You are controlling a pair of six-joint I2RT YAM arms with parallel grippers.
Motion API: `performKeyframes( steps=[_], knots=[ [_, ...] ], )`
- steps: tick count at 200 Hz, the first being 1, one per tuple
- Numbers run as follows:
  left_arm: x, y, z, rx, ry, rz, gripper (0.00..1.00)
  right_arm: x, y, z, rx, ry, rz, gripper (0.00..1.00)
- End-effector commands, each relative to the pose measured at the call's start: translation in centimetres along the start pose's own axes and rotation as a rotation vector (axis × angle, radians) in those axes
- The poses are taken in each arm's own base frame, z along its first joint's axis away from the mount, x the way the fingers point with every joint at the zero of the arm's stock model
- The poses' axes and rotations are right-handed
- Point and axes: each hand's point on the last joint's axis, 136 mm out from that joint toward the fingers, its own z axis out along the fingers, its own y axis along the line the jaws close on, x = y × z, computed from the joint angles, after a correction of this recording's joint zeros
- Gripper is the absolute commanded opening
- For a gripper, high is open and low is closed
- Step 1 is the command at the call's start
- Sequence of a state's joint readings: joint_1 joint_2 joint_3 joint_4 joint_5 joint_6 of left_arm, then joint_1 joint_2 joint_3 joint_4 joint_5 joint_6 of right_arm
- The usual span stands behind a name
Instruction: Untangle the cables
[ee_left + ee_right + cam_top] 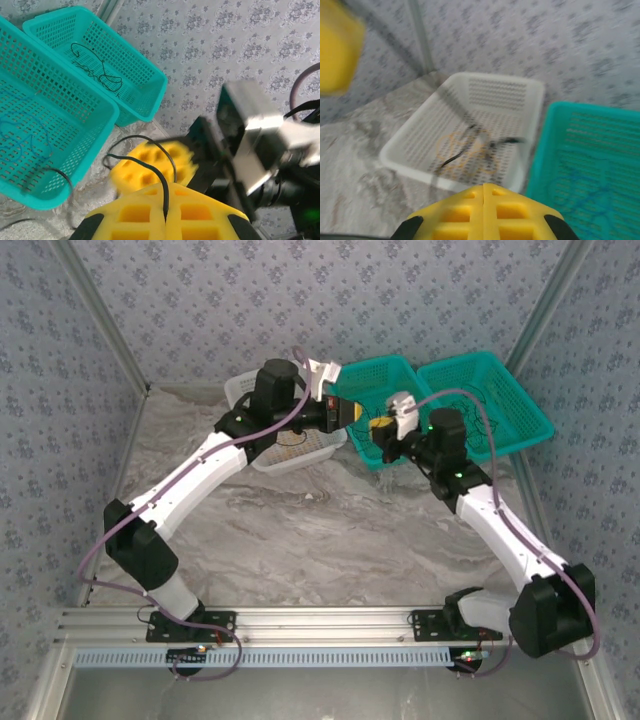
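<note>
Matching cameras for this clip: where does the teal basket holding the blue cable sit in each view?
Top external: teal basket at upper centre, the left of the two teal ones, next to the white basket.
Left wrist: teal basket on the left side, the nearer of the two.
Right wrist: teal basket at the right edge, beside the white basket.
Shared landmark: the patterned wall behind it.

Soft, even light, faint shadows. The right wrist view is blurry beyond its own fingers. Close up, the black wire [161,182] looks sharp; the right gripper [150,167] is smeared.
</note>
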State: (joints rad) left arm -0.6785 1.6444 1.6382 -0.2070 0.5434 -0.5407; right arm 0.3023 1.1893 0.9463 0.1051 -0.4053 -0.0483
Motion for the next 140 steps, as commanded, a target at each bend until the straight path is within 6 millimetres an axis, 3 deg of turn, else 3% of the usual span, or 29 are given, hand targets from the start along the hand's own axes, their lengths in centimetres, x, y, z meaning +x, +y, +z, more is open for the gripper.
performKeyframes(
  steps=[1,10,15,30,45,52,58,63,72,89,113,121,140],
  knots=[
    [-1.8,-1.7,-0.8,0.064,-0.037,0.054,0.28,-2.4,-2.6,-2.7,0.097,-0.083,0.012,0.00],
    [-2.1,-1.7,-0.9,0.062,-0.049,0.056,0.56,-2.7,-4.2,-3.7,0.158,-0.088,0.015,0.00],
    [-2.2,-1.5,-1.0,0.059,-0.053,0.054,0.61,-3.0,-5.0,-4.2,0.187,-0.093,0.015,0.00],
    [-2.5,-1.2,-1.3,0.053,-0.069,0.058,0.62,-4.0,-8.2,-5.8,0.277,-0.122,0.041,0.00],
    [-2.8,-1.0,-1.5,0.052,-0.096,0.059,0.30,-5.0,-9.4,-6.7,0.263,-0.150,0.073,0.00],
    [-3.0,-1.0,-1.5,0.053,-0.102,0.059,0.24,-5.1,-8.7,-6.5,0.215,-0.138,0.061,0.00],
    [-3.1,-0.8,-1.4,0.046,-0.097,0.060,0.25,-5.0,-7.8,-6.1,0.165,-0.114,0.053,0.00],
    [-2.9,-0.5,-1.1,0.032,-0.079,0.056,0.33,-4.6,-7.1,-5.7,0.130,-0.088,0.057,0.01],
    [-2.5,0.6,-0.7,-0.018,-0.045,0.046,0.54,-3.7,-6.0,-5.0,0.080,-0.045,0.080,0.27],
    [-1.5,4.4,-0.5,-0.189,-0.025,-0.007,0.76,0.6,-4.0,-3.2,0.064,0.109,0.156,0.74],
    [-0.1,10.2,-2.6,-0.442,-0.083,-0.108,0.93,10.7,-0.7,-1.3,0.116,0.368,0.300,0.78],
    [0.3,11.7,-3.8,-0.502,-0.117,-0.152,0.98,13.9,1.2,-0.9,0.085,0.440,0.343,0.99],
    [1.0,15.1,-6.7,-0.617,-0.213,-0.256,0.99,19.2,3.1,-0.3,0.149,0.554,0.373,1.00]
  ],
)
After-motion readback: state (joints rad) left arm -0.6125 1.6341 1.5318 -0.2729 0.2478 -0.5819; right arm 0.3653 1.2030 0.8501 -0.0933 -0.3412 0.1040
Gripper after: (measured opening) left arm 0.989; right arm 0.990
